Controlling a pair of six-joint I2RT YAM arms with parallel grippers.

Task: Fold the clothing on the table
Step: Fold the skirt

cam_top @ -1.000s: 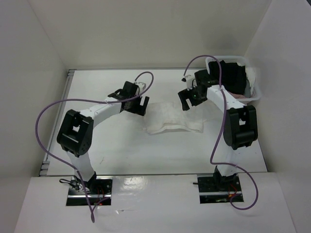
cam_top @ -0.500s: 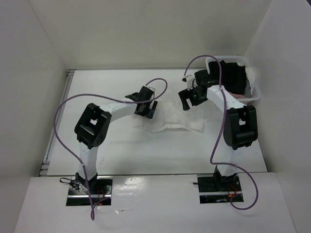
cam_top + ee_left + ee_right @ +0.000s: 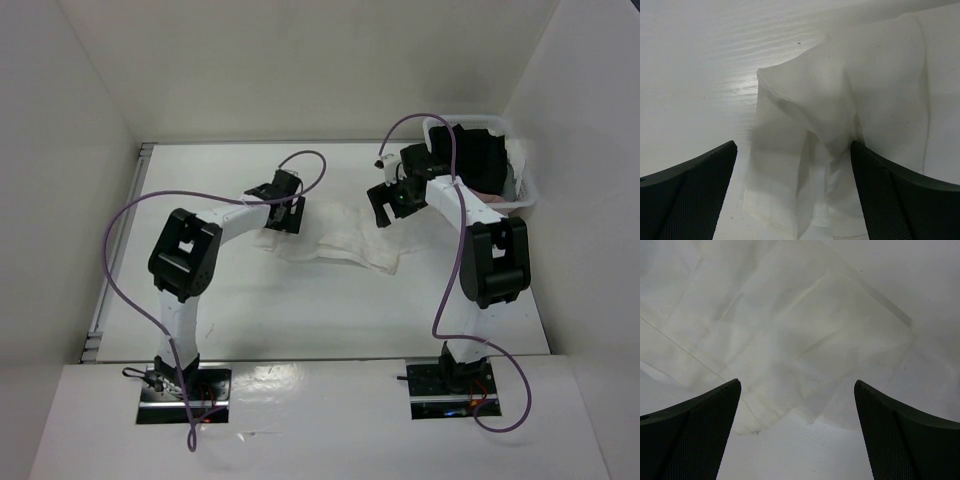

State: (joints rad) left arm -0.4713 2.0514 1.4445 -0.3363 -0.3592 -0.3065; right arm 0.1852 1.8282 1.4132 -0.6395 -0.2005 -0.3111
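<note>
While the right gripper [image 3: 388, 207] hangs where it was, jaws wide and empty above the right part of the thin white pleated garment [image 3: 345, 245], we see that the left gripper [image 3: 284, 213] has moved. It went in over the garment's left end and then came back a little to the left. Its jaws are also wide. In the left wrist view a raised crease of the fabric stands between the two dark fingers [image 3: 690, 192], but they do not close on it. The garment lies near the middle of the large white flat tabletop [image 3: 250, 300], and its outline has changed: the left end now reaches more to the left, and the whole piece looks longer and flatter. We judge that the fingertips dragged it, to spread it before folding. The fold itself is not yet begun, and the next move probably drags this left edge further to the left.
</note>
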